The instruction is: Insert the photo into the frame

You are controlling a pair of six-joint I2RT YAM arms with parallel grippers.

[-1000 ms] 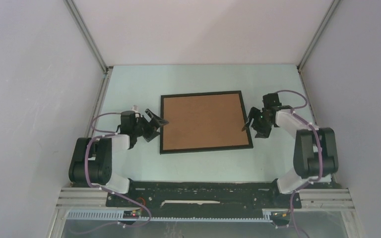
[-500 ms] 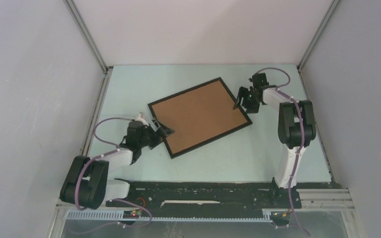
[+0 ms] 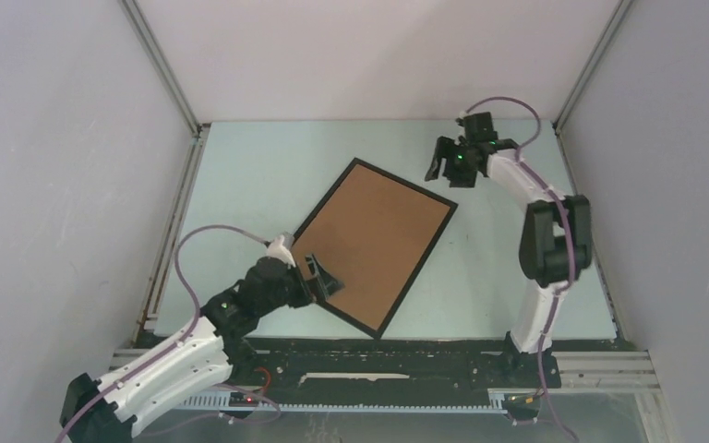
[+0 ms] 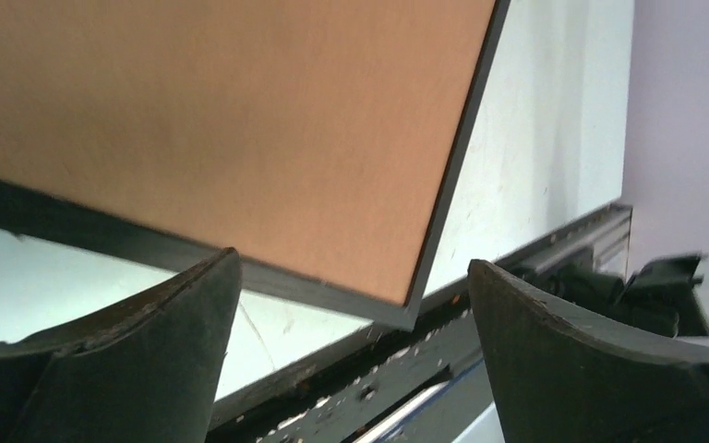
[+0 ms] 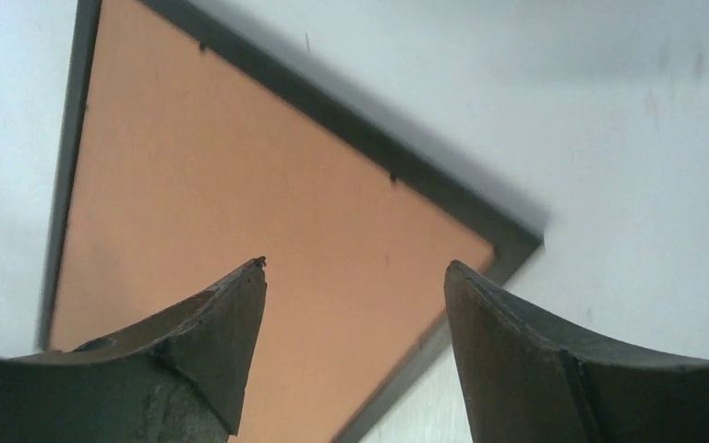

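The frame (image 3: 416, 269) lies flat on the table, turned diagonally, its thin black edge around a plain brown backing board (image 3: 374, 245). The photo is out of view. My left gripper (image 3: 325, 275) is open at the frame's near-left edge. In the left wrist view the frame's near corner (image 4: 413, 314) sits just beyond my left gripper (image 4: 351, 263), with nothing between the fingers. My right gripper (image 3: 445, 175) hangs open past the frame's far-right corner, apart from it. From the right wrist, my right gripper (image 5: 355, 263) looks down on the board (image 5: 240, 231) and the frame's edge (image 5: 351, 118).
The pale green table (image 3: 258, 175) is closed in by grey walls at the left, right and back. A black mounting rail (image 3: 378, 355) runs along the near edge, just below the frame's nearest corner.
The frame has swung from square-on to diagonal. My left gripper moved toward the near edge along with it. My right gripper moved toward the far side and off the frame.
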